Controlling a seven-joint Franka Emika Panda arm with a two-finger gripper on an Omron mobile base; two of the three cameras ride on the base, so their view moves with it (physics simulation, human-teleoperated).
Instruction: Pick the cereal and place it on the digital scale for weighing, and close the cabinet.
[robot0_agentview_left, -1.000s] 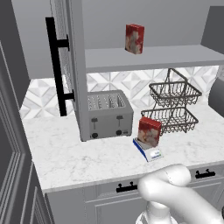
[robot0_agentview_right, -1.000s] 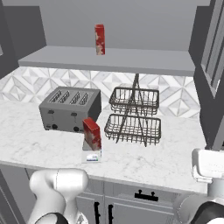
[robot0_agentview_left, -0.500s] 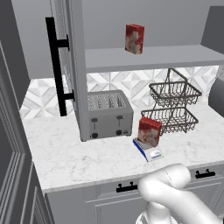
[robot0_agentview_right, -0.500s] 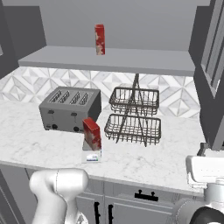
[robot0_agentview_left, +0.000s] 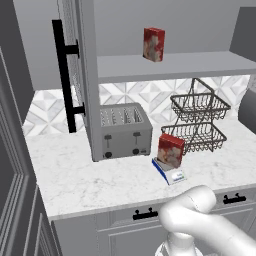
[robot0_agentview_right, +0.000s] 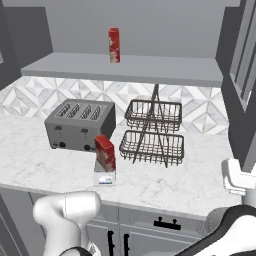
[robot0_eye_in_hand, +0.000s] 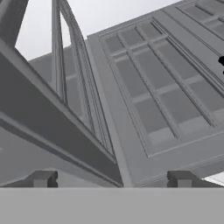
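You've got the cereal (robot0_agentview_left: 170, 150) on the scale (robot0_agentview_left: 169, 173), frame center. Gripper (robot0_eye_in_hand: 111, 178) fingers spread wide, holding nothing, facing the cabinet (robot0_eye_in_hand: 153, 96) door panes.

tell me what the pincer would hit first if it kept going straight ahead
Most likely the cabinet: its paned door lies ahead of the open pincer. How far off it is, the hand view cannot say.

A rendered home kitchen: a white marble surface (robot0_agentview_left: 80, 175) runs beneath a grey wall cabinet (robot0_agentview_left: 165, 65) with paned doors and long black bar handles, backed by a geometric-patterned tile backsplash (robot0_agentview_right: 60, 92). A four-slot grey toaster (robot0_agentview_left: 125, 130), a two-tier wire basket (robot0_agentview_right: 152, 132), a digital scale (robot0_agentview_left: 170, 174) bearing a red cereal box (robot0_agentview_left: 170, 149), and grey base drawers (robot0_agentview_left: 145, 215) with short black handles mark the setting.
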